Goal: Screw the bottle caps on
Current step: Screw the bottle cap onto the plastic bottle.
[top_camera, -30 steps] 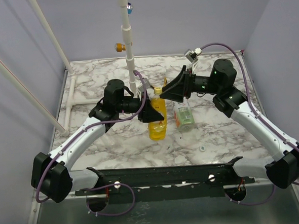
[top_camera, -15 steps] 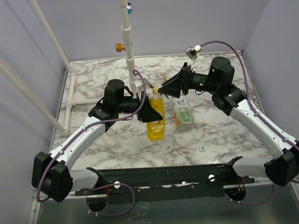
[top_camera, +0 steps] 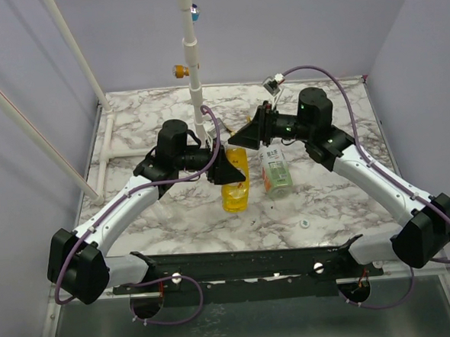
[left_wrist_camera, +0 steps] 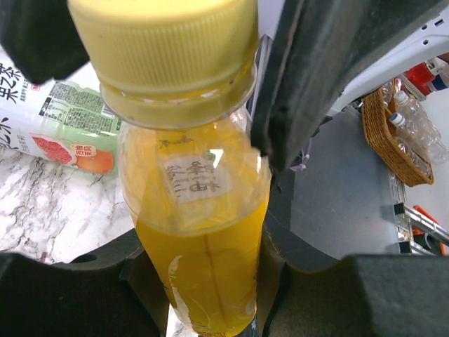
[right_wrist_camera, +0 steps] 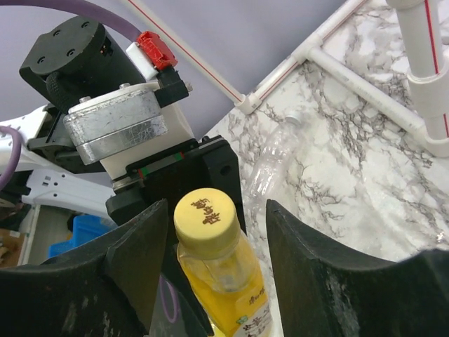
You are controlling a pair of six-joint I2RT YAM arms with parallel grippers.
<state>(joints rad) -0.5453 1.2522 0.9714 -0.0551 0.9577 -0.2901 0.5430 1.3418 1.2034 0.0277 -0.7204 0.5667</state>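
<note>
Left gripper [top_camera: 227,167] is seen clamped on the upper part of the yellow bottle [left_wrist_camera: 203,232], on which the yellow cap [right_wrist_camera: 204,220] is seated. How far the cap is threaded cannot be told. Right gripper [right_wrist_camera: 214,210] is held open around that cap, and a gap is visible on at least one side. From above, cap and neck are hidden by the right gripper, and the bottle's base is cut off in the left wrist view. Just beside it, the labelled bottle [top_camera: 276,173] is laid on the marble table [top_camera: 153,112], its mouth covered by the right gripper. A whitish cap [top_camera: 305,224] is left alone nearer the arm bases.
</note>
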